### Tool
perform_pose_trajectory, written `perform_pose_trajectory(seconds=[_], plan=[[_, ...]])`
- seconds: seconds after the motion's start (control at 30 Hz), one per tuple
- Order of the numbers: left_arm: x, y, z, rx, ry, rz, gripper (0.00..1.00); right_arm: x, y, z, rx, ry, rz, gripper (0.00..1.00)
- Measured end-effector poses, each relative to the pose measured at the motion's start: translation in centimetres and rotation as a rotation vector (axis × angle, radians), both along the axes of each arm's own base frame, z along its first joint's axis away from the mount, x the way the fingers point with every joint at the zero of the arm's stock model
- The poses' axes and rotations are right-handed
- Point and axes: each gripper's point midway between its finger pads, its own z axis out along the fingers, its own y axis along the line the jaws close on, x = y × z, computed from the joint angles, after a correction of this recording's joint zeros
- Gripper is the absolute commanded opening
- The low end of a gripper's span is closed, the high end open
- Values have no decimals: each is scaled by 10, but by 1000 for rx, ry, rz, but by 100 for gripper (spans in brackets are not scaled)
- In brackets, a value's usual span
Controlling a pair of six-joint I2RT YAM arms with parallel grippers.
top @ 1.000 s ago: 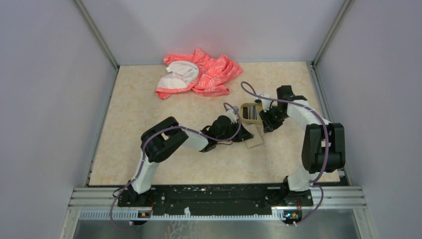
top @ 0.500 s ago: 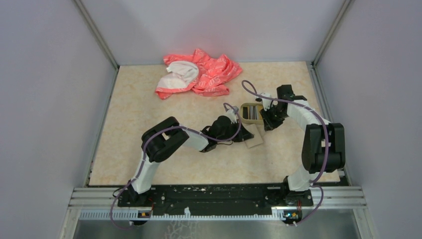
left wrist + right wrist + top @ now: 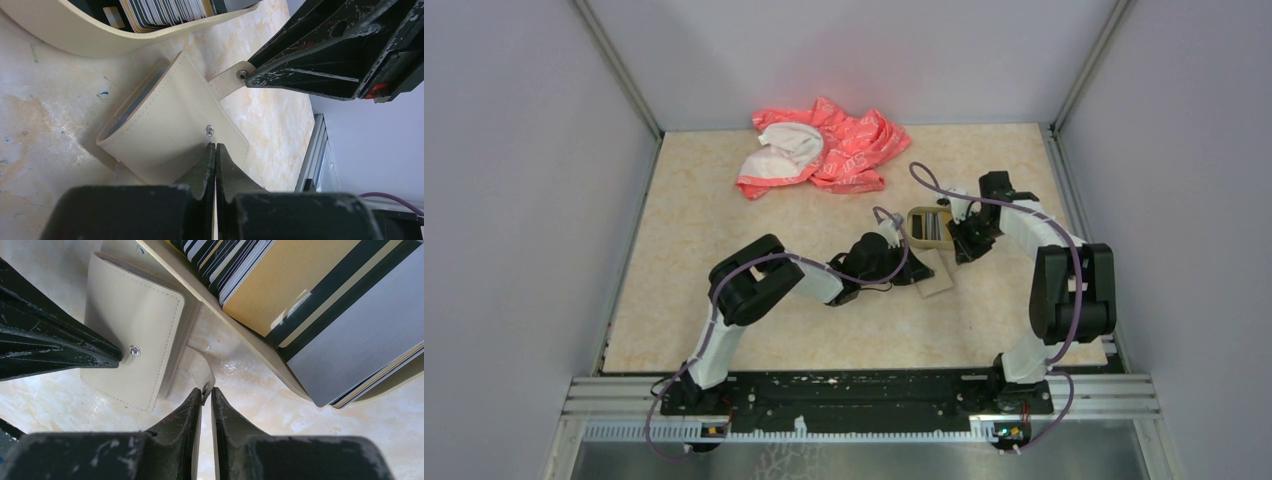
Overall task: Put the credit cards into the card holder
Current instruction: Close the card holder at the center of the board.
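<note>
**Workspace, top + wrist views.**

(a) Card holder (image 3: 165, 125): beige, folded over, unsnapped. It lies flat on the marbled table (image 3: 724, 250) on the near side of the tan tray (image 3: 75, 42), betw. the two grippers. A grey-blue lining shows at its open edge. The closure tab (image 3: 227, 82), w/ a metal snap, sticks out past the holder toward the R side.

(b) L gripper (image 3: 216, 146): jaws fully closed, nothing betw. them. The tips rest on the holder's outer face right beside the snap stud (image 3: 210, 131).

(c) R gripper (image 3: 206, 390): jaws drawn to a narrow slit, pinching the free end of the tab. In the L wrist view the tab runs straight from the holder to the R tips.

(d) Credit cards (image 3: 215, 262): all in the tray, standing on edge as a black/white/grey striped pack, w/ a tan card and a grey card leaning at the pack's end. The tray rim runs close alongside the holder, a thin strip of table betw. them, and flanks the R gripper.

(e) Surroundings: a crumpled pink-and-white cloth (image 3: 824, 148) lies at the back of the table, well apart from the rest. Purple cables (image 3: 921, 182) loop over both arms near the tray. In the top view the arms hide part of the holder and all of the tab.
</note>
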Motion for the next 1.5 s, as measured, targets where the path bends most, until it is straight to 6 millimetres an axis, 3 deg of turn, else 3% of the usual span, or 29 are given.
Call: perform_pose_trajectory(seconds=[0.1,0.27,0.63,1.1,1.3,1.5], plan=[[0,0,0,0,0,0,0,0,0,0,2,0,0,0],[0,0,0,0,-1,-1,0,-1,5,2,27,-2,11,0],[0,0,0,14,-39,-18,0,-13,36,17,200,11,98,0],[3,10,-1,-7,-91,-27,0,-15,57,1,197,60,135,0],[3,12,-1,-25,-101,-32,0,-14,59,-2,202,70,127,9],[3,12,-1,-29,-102,-33,0,-15,60,-2,206,73,129,10]])
